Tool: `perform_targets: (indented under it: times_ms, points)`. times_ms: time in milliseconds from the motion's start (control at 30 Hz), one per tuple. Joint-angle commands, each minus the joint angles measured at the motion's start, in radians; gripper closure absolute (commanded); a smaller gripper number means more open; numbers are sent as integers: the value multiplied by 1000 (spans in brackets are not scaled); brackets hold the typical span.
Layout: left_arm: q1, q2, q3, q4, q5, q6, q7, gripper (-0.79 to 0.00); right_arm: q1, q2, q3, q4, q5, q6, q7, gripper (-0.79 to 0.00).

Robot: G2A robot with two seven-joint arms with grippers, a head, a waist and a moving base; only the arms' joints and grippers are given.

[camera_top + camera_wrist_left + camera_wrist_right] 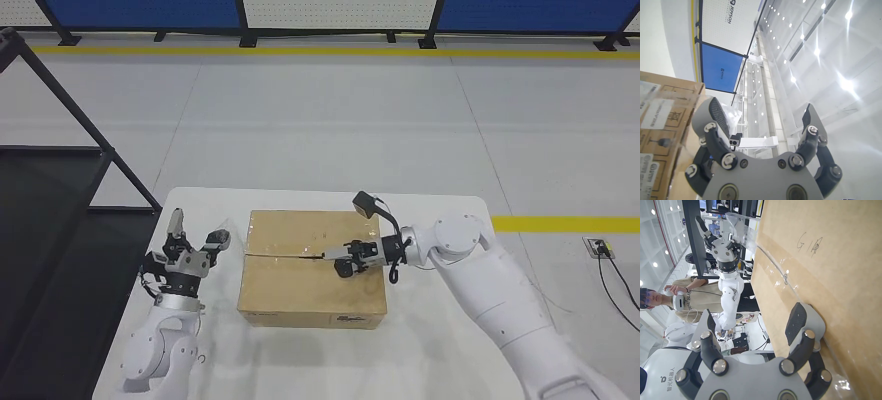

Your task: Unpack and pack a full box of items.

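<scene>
1. Box (312, 270): cardboard, flaps closed. It stands mid-surface (415, 345), about midway between the left and right edges and nearer the far edge.
2. Seam (290, 254): runs across the box top from left to right, under clear tape.
3. Tape strip (742, 234): one end is lifted off the box's left end and stands free in the air.
4. Right claw (338, 260): spread and low over the box top at the seam. One finger (810, 321) lies against the cardboard and the other is clear of it. It pinches nothing.
5. Left claw (198, 232): spread and pointing upward, between the box and the left edge of the surface. It is just beside the box's left side and near the lifted strip, and it holds nothing.
6. Progress (judged): unpacking is at its first step, opening. The tape is partly peeled and the flaps are not yet parted. No items are out, so all emptying and repacking remains.
</scene>
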Motion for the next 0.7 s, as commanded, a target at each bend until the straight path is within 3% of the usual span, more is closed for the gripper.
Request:
perform_targets:
  times_ms: [0, 667]
  points:
    - [1, 0, -2, -24, 5, 11, 7, -785, -3, 1, 1, -4, -3, 2, -2, -785]
    - [-39, -3, 64, -123, 108, 105, 23, -785, -30, 16, 26, -65, -22, 16, -14, -785]
